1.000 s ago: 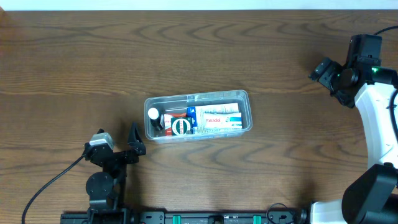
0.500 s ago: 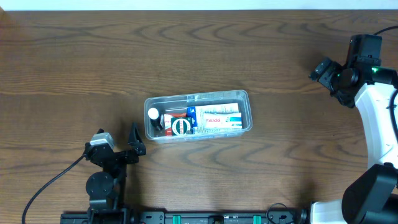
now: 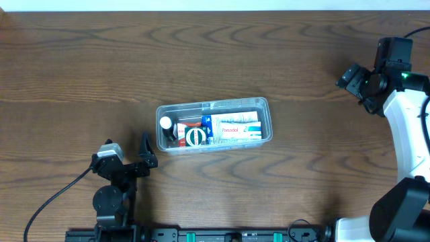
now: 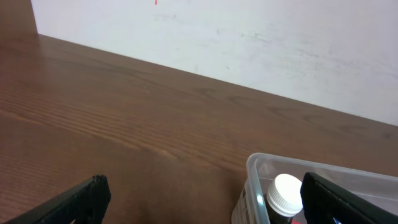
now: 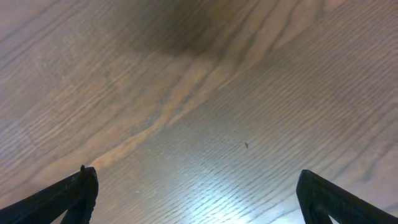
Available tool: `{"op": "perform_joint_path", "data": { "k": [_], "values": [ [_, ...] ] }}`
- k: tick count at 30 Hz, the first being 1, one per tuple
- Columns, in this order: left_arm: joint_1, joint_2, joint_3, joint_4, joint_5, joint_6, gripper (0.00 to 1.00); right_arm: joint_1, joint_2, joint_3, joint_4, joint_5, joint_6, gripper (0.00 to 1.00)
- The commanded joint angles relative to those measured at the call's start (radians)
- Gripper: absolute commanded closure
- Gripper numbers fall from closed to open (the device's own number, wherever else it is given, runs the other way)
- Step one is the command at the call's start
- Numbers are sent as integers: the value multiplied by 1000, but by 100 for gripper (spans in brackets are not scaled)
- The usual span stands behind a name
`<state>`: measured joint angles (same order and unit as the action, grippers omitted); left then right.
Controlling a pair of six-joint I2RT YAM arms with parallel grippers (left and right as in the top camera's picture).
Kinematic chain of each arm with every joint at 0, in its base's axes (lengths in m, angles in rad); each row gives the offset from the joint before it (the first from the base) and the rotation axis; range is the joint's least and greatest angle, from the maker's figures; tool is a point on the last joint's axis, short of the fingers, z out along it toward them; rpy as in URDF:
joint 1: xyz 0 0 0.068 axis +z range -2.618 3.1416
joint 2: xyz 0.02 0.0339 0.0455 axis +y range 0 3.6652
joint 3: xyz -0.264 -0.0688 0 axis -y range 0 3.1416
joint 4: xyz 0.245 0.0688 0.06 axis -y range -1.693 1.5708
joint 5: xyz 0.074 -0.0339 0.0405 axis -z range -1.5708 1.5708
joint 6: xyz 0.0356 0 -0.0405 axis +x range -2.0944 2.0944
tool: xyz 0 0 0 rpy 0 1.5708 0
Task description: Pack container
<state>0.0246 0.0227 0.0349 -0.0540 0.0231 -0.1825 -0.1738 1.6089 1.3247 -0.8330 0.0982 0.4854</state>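
Note:
The clear plastic container (image 3: 268, 119) sits at the table's middle. It holds a dark bottle with a white cap (image 3: 165, 124), a green box with a white ring (image 3: 195, 137) and a white, blue and red medicine box (image 3: 235, 127). My left gripper (image 3: 144, 152) is open and empty just left of the container's near left corner. In the left wrist view the container's corner (image 4: 254, 168) and the bottle cap (image 4: 284, 191) show beside the right finger (image 4: 345, 199). My right gripper (image 3: 351, 78) is open and empty above bare wood at the far right.
The brown wooden table (image 3: 80, 67) runs to a white wall (image 4: 249, 37) at the back. The right arm's white body (image 3: 406, 128) stands along the right edge. A black cable (image 3: 50, 202) trails from the left arm's wrist at the front left.

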Motion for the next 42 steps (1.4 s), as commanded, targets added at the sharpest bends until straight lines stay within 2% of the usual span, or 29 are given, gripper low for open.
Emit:
{"op": "perform_joint_path", "data": {
  "k": [1, 6, 10, 14, 21, 28, 36, 42],
  "values": [
    [5, 3, -31, -15, -8, 10, 2, 35, -64, 0, 5, 56, -55, 1],
    [5, 3, -31, -15, -8, 10, 2, 108, -193, -47, 95, 10, -272, 1],
    [5, 3, -31, -15, -8, 10, 2, 158, -352, -177, 235, -204, -622, 1],
    [5, 3, -31, -15, -8, 10, 2, 167, -521, -341, 358, -356, -800, 1],
    [5, 3, -31, -15, -8, 10, 2, 167, -878, -703, 646, -363, -758, 1],
    [5, 3, -31, -15, -8, 10, 2, 167, -1194, -1002, 795, -307, -566, 1],
    [5, 3, -31, -15, -8, 10, 2, 167, -1369, -1229, 922, -306, -502, 1],
    [5, 3, -31, -15, -8, 10, 2, 167, -1426, -1310, 979, -279, -440, 1]
  ]
}}
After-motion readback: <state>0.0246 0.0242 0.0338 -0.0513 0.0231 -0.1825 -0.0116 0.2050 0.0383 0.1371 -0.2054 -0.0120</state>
